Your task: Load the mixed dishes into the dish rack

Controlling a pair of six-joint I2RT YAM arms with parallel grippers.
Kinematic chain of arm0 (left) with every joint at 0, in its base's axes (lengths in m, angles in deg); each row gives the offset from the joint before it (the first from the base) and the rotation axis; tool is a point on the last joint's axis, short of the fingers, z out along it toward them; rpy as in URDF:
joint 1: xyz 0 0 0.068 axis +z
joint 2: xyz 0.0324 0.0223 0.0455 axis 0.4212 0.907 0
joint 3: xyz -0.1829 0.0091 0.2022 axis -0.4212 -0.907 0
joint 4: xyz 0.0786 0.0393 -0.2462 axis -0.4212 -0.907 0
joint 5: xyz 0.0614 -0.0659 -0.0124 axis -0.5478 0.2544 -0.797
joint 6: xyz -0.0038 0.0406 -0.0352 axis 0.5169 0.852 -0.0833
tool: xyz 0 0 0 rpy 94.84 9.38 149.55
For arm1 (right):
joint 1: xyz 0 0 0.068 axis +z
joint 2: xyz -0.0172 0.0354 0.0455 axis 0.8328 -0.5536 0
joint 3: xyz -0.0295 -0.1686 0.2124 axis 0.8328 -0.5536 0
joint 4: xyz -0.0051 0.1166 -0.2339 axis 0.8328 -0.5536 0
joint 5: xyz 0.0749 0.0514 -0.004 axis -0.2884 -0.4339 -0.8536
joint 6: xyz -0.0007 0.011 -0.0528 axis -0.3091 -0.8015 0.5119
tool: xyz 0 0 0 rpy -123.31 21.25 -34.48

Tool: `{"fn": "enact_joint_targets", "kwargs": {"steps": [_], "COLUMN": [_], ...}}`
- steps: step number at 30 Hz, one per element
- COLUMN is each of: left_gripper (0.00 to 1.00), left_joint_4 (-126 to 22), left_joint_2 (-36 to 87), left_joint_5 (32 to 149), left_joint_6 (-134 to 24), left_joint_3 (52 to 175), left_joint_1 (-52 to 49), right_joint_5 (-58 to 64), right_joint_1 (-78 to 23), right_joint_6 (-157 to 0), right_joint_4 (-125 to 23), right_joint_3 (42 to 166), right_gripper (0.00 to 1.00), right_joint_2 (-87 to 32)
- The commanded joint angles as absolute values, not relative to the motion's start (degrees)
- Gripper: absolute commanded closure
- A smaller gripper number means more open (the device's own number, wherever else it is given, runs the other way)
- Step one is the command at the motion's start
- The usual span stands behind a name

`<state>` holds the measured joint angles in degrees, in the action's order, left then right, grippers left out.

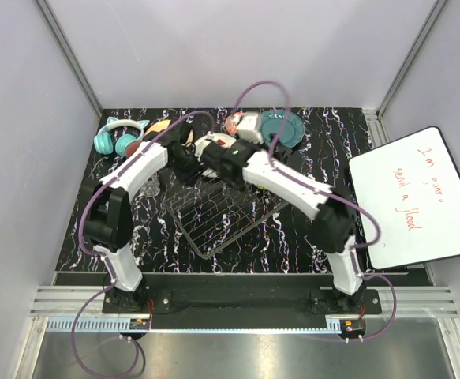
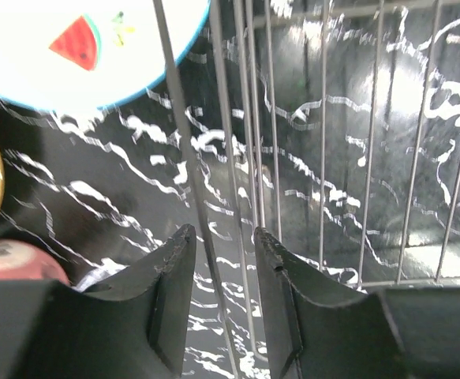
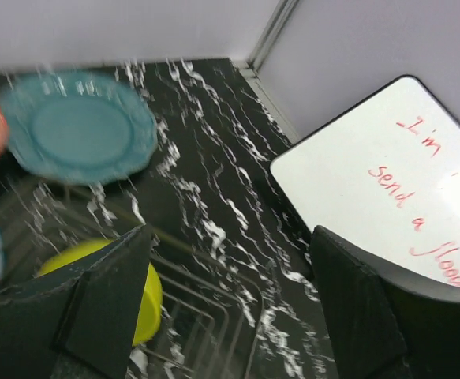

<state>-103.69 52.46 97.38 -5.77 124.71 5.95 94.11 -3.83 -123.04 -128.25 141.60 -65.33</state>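
Left gripper (image 2: pixel 222 237) stood narrowly parted, a dish rack (image 1: pixel 222 213) wire in its gap | right gripper (image 3: pixel 226 237) hung spread wide over yellow-green bowl (image 3: pixel 152 304), which sat inside the rack | teal plate (image 3: pixel 76 126) lay on table (image 1: pixel 293 237) beyond it | white watermelon-print plate (image 2: pixel 56 47) lay outside rack wires

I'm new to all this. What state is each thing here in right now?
left gripper: open, straddling a rack wire.
right gripper: wide open, empty.
dish rack: flat on table, visible part mostly bare.
yellow-green bowl: upright, seemingly in the rack.
teal plate: flat on table, outside rack.
watermelon-print plate: lying face up.
whiteboard: written on in red.
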Motion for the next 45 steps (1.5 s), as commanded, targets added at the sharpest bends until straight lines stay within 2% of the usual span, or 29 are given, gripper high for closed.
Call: {"fn": "enact_joint_targets", "kwargs": {"steps": [1, 2, 3, 5, 6, 8, 9, 10, 11, 12, 13, 14, 16, 18, 23, 27, 32, 38, 45], "left_gripper": [0.61, 0.61, 0.61, 0.62, 0.62, 0.63, 0.64, 0.64, 0.64, 0.65, 0.65, 0.65, 0.66, 0.66, 0.66, 0.67, 0.68, 0.68, 0.68], "left_joint_4": [-102.7, -102.8, -102.8, -102.9, -102.9, -102.8, -102.6, -102.2, -102.0, -101.3, -101.0, -101.1, -101.0, -101.1, -101.5, -102.1, -102.1, -102.2, -103.2], "left_joint_2": [54.1, 54.4, 54.9, 55.0, 54.8, 53.9, 53.5, 53.0, 52.0, 51.5, 51.1, 50.4, 49.9, 49.3, 50.1, 50.5, 49.1, 47.6, 45.6], "left_joint_5": [95.6, 95.6, 95.6, 95.5, 95.6, 94.8, 94.3, 94.3, 94.2, 94.2, 94.2, 93.9, 93.1, 92.4, 92.1, 91.0, 90.0, 89.4, 89.9], "left_joint_6": [-3.7, -3.7, -3.8, -3.9, -3.8, -3.6, -3.2, -3.1, -3.1, -3.1, -3.1, -2.9, -2.8, -2.6, -2.5, -3.1, -3.8, -4.5, -5.3], "left_joint_3": [129.1, 129.8, 130.0, 129.7, 129.2, 127.1, 126.2, 125.3, 123.6, 123.0, 122.4, 121.9, 121.6, 121.6, 122.7, 123.1, 120.9, 119.3, 121.0], "left_joint_1": [2.3, 2.0, 1.6, 0.8, 0.6, -0.3, -0.7, -1.3, -1.5, -1.7, -2.2, -2.5, -3.4, -3.9, -4.3, -4.3, -4.2, -3.4, -3.2], "right_joint_5": [92.2, 89.3, 78.4, 62.6, 48.6, 43.3, 42.0, 42.5, 42.0, 41.2, 38.8, 33.4, 28.1, 21.1, 15.1, 13.2, 3.6, 0.2, -2.4], "right_joint_1": [-10.0, -13.5, -15.8, -20.1, -25.7, -29.0, -29.9, -30.2, -30.5, -30.9, -31.6, -32.6, -36.1, -37.9, -38.3, -38.4, -38.4, -38.4, -38.4], "right_joint_6": [-133.2, -119.7, -108.7, -96.6, -97.9, -97.8, -96.0, -92.1, -90.3, -88.8, -87.6, -88.8, -93.9, -96.1, -95.9, -94.7, -95.1, -96.1, -97.6], "right_joint_4": [-140.3, -123.3, -109.1, -80.2, -78.7, -87.8, -91.9, -95.7, -101.1, -102.8, -102.8, -98.9, -94.8, -92.9, -98.7, -95.8, -93.6, -91.1, -90.5], "right_joint_3": [149.5, 149.2, 141.8, 133.1, 134.6, 146.5, 162.1, 170.6, 179.1, 194.9, 197.6, 195.8, 185.0, 181.1, 188.4, 183.8, 184.6, 181.9, 182.6], "right_gripper": [0.12, 0.12, 0.13, 0.02, 0.03, 0.00, 0.00, 0.00, 0.00, 0.00, 0.00, 0.00, 0.05, 0.12, 0.16, 0.16, 0.16, 0.16, 0.25], "right_joint_2": [-58.0, -57.1, -55.0, -48.3, -48.5, -59.3, -64.3, -74.5, -79.7, -84.5, -89.8, -89.5, -86.9, -87.3, -96.3, -96.3, -98.9, -99.3, -103.8]}}
